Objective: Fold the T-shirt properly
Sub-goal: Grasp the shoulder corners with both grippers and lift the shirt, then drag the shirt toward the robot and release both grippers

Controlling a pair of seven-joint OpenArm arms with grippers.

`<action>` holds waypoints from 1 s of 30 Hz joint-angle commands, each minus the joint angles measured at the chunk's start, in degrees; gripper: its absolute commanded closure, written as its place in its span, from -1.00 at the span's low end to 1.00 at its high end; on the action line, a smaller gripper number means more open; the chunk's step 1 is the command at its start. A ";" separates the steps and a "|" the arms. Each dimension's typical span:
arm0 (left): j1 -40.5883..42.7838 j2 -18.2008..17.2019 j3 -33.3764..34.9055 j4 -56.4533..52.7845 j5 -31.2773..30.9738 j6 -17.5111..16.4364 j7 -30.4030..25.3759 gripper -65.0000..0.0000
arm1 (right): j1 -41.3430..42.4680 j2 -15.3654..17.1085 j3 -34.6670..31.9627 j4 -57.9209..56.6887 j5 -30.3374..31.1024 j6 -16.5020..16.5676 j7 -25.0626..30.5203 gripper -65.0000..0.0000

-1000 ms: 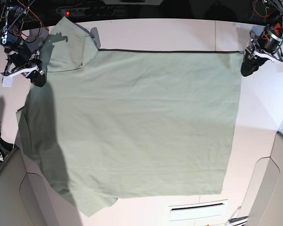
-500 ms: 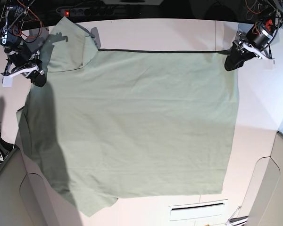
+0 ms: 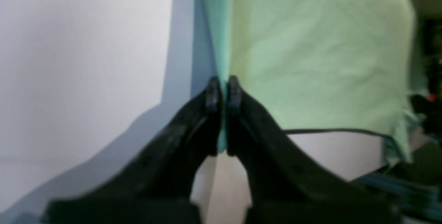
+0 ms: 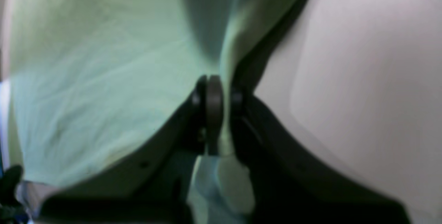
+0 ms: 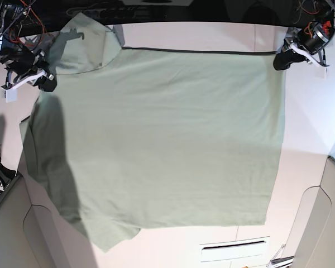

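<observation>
The T-shirt (image 5: 156, 134) lies spread flat over the white table (image 5: 307, 123), pale sage green, with its dark-trimmed edge (image 5: 195, 51) along the far side. My left gripper (image 5: 279, 60) sits at the shirt's far right corner. In the left wrist view this left gripper (image 3: 223, 86) is shut, with the T-shirt (image 3: 310, 54) edge pinched between its black fingers. My right gripper (image 5: 44, 82) is at the far left by the sleeve. Seen from its wrist, the right gripper (image 4: 215, 91) is shut on a raised fold of the T-shirt (image 4: 103, 78).
A white slotted plate (image 5: 234, 249) lies at the front edge, right of centre. Grey curved panels (image 5: 17, 223) flank the front corners, the right panel (image 5: 324, 223) likewise. Dark gear and cables run along the far edge (image 5: 173, 8).
My left gripper moved in to the shirt's far right corner and shut on it. The shirt's far edge has shifted towards the back of the table and is drawn tighter.
</observation>
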State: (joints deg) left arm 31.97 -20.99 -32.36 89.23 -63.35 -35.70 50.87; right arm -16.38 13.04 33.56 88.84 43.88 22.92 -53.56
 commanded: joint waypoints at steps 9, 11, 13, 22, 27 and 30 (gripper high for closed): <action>10.05 -0.92 -7.15 9.18 -7.34 -2.71 3.61 1.00 | -6.97 4.96 3.61 10.10 2.45 0.07 -6.25 1.00; 10.93 -0.94 -8.61 11.21 -9.07 -2.75 3.56 1.00 | -8.11 4.96 4.31 12.66 4.11 0.07 -6.03 1.00; 9.90 -0.96 -9.70 13.18 -9.29 -3.91 2.45 1.00 | -7.91 4.96 4.44 15.10 4.13 0.07 -4.85 1.00; -2.93 -1.11 -8.20 14.75 -3.48 -4.30 0.83 1.00 | 1.29 4.92 0.28 13.66 -3.06 0.04 2.01 1.00; -8.07 -2.32 -1.68 12.94 7.13 -3.19 -4.79 1.00 | 7.15 4.92 -5.27 6.86 -6.21 0.02 4.63 1.00; -9.84 -3.69 3.56 10.16 12.37 -1.20 -6.56 1.00 | 9.38 4.92 -7.74 3.56 -9.35 -0.17 6.56 1.00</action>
State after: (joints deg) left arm 22.02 -23.79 -28.21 98.67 -50.11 -36.60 45.21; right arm -7.51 17.02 25.47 91.57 34.15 22.68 -47.90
